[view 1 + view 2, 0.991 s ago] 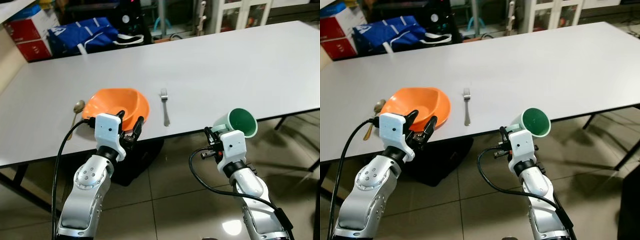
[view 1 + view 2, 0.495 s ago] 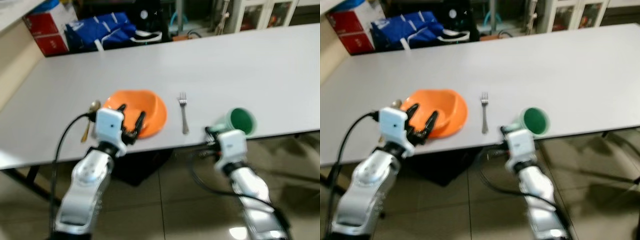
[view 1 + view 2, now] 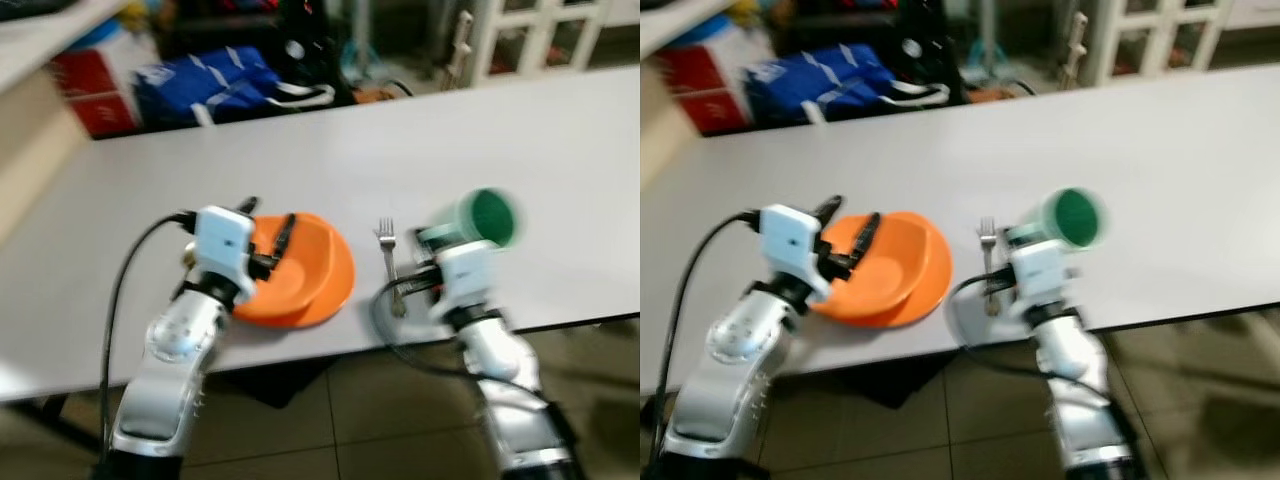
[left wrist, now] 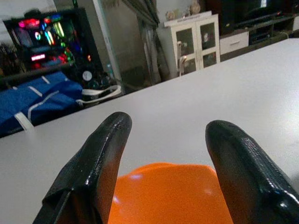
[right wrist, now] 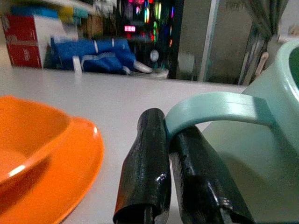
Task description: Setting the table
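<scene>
Here right tool (image 5: pixel 163 163) pinches green cup's (image 3: pixel 478 219) handle.

one bowl (image 3: pixel 300 278), fork (image 3: pixel 388 252) (one mug (image 3: pixel 478 220))

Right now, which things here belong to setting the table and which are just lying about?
For the job: orange bowl, fork, green cup held by the right end effector.

Lying about: blue bag, red box, white cabinet.

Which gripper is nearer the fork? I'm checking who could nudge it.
Right. The right gripper, shut on the green cup's handle, hovers just beside the fork. The left gripper is open over the orange bowl, farther left.
</scene>
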Motion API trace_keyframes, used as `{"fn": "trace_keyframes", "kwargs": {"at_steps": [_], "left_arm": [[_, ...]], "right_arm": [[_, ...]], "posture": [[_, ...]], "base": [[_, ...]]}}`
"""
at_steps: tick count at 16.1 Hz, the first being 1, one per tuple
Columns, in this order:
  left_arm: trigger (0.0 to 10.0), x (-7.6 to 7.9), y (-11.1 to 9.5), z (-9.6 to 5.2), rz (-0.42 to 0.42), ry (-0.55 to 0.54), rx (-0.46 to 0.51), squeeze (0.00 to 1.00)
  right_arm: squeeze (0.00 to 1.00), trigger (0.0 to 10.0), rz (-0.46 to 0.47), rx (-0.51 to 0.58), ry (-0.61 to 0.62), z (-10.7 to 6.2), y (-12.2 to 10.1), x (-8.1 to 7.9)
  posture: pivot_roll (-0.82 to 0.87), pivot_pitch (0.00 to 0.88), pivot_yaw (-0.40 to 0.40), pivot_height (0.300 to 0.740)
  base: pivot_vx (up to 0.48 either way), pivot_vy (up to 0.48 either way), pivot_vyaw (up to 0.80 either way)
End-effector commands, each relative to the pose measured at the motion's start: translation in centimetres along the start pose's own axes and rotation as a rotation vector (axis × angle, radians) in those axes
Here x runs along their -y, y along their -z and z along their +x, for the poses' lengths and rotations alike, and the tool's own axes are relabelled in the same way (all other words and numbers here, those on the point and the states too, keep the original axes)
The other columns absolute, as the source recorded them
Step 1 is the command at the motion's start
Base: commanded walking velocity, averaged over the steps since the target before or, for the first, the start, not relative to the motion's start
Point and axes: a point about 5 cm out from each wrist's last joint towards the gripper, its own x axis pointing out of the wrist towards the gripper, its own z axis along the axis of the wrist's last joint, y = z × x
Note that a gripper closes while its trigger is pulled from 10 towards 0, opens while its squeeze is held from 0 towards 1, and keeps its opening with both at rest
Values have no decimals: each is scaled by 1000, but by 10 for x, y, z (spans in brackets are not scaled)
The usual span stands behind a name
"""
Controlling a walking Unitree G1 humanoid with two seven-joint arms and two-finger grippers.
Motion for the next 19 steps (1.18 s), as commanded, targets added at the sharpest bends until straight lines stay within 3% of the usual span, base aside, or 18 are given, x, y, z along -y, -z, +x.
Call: {"fn": "trace_keyframes", "kwargs": {"at_steps": [1, 7, 8, 10, 14, 19], "left_arm": [[10000, 3, -9, 5, -1, 19, 39, 0], [10000, -1, -8, -1, -24, -1, 31, 0], [10000, 0, -8, -5, -25, -3, 28, 0], [10000, 0, -7, -9, -25, -7, 22, 0], [10000, 4, -6, -21, -37, -23, 2, 0], [10000, 5, -7, -28, -37, -44, -8, 0]], "right_arm": [[0, 10000, -30, -20, 34, -1, 4, 8], [0, 10000, -79, 32, 97, 34, -20, 40], [0, 10000, -87, 52, 100, 52, -30, 51], [0, 10000, -75, 54, 82, 65, -35, 51], [0, 10000, -89, 30, 0, 93, -41, 36], [0, 10000, -156, 36, 8, 110, -47, 47]], "posture": [[-184, 0, 147, 740], [-162, 0, 138, 740], [-146, 0, 130, 740], [-131, 0, 121, 740], [-89, 14, 91, 740], [-65, 39, 73, 740]], "base": [[0, 0, 0], [0, 0, 0], [0, 0, 0], [0, 0, 0], [0, 0, 0], [0, 0, 0]]}}
